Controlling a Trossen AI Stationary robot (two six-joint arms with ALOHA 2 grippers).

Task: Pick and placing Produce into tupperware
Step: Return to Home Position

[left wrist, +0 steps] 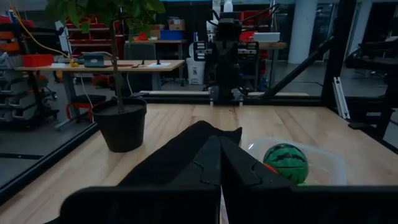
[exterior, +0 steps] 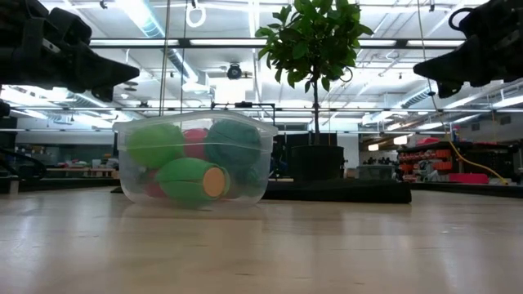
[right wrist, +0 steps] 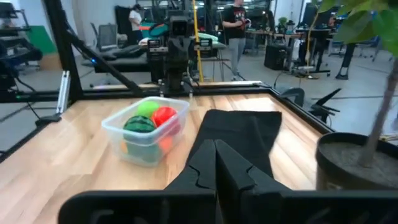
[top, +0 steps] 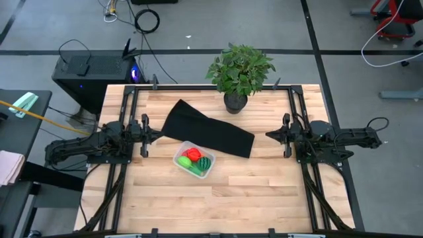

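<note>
The clear tupperware [top: 193,160] stands on the table near its middle, close to the black cloth mat's near edge. Inside it lie the produce pieces: a red one [top: 193,154], a dark striped green one [top: 205,162] and a light green one [top: 186,162]; in the low view several round pieces [exterior: 192,159] fill it. My left gripper [top: 160,132] hovers at the table's left side, shut and empty. My right gripper [top: 268,134] hovers at the right side, shut and empty. Both point toward the middle, above the table.
A black cloth mat [top: 208,129] lies spread behind the tupperware. A leafy potted plant [top: 238,73] stands at the far edge in a dark pot. Bare wood lies near the table's near edge [top: 251,198]. People stand in the room beyond, in the right wrist view.
</note>
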